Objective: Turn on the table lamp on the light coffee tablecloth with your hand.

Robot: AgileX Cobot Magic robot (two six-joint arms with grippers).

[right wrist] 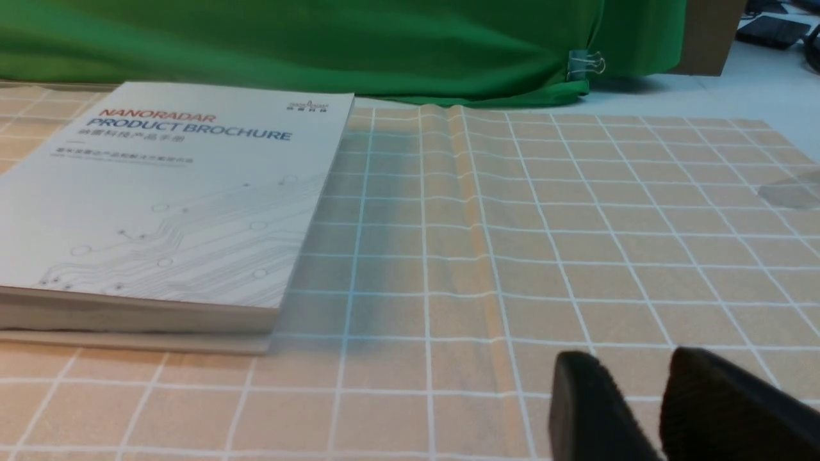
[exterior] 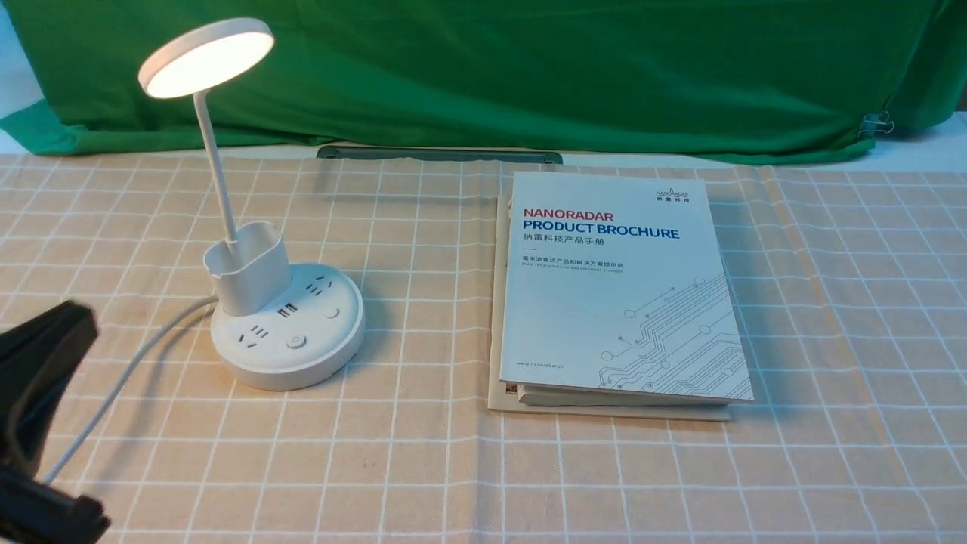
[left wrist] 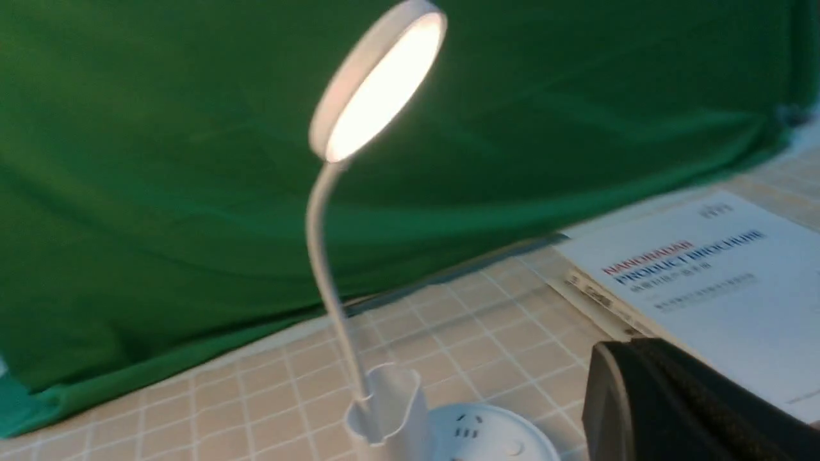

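The white table lamp (exterior: 287, 332) stands on the light coffee tablecloth (exterior: 423, 468) at the left. Its disc head (exterior: 205, 59) glows with warm light. Its round base carries sockets and a button (exterior: 295, 341), and a white cord (exterior: 121, 378) runs off to the front left. My left gripper (exterior: 72, 317) is at the left edge, apart from the base, with its fingers pressed together and empty. In the left wrist view the left gripper (left wrist: 615, 349) sits beside the base (left wrist: 487, 435) under the lit head (left wrist: 378, 83). My right gripper (right wrist: 631, 362) shows only in its wrist view, slightly open above bare cloth.
A white NANORADAR product brochure (exterior: 619, 287) lies on the cloth right of centre, on top of a thick book. A green cloth backdrop (exterior: 529, 68) hangs behind, held by a binder clip (exterior: 876, 125). A dark strip (exterior: 438, 154) lies at the backdrop's foot.
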